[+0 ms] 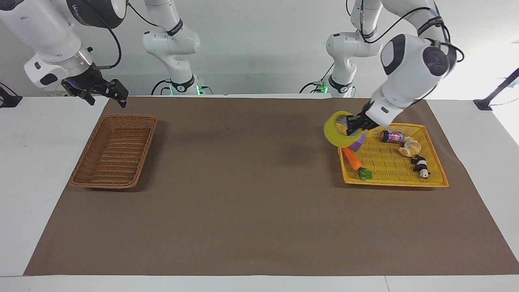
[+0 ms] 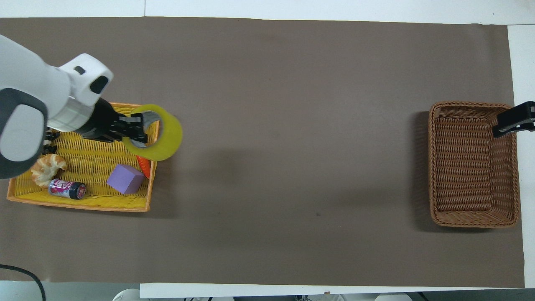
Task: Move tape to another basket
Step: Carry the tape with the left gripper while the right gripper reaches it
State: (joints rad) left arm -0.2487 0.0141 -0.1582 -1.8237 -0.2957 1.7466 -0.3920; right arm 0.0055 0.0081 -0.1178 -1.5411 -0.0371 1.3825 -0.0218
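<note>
The yellow tape [image 1: 336, 132] hangs in the air, tilted, in my left gripper [image 1: 352, 123]. The gripper is shut on the roll's wall with one finger inside the core. It is over the yellow tray's edge toward the right arm's end; it also shows in the overhead view [image 2: 140, 127], with the tape [image 2: 169, 136] past the tray's rim. The brown wicker basket [image 1: 130, 117] stands empty at the right arm's end of the table [image 2: 472, 104]. My right gripper [image 1: 106, 97] waits open in the air high above the basket.
The yellow-orange tray [image 1: 395, 183] [image 2: 79, 206] holds a carrot [image 1: 352, 159], a purple block [image 2: 125, 179], a small can [image 1: 391, 136], a croissant [image 1: 409, 147] and a black-and-white toy [image 1: 421, 165]. A brown mat [image 1: 251, 182] covers the table between tray and basket.
</note>
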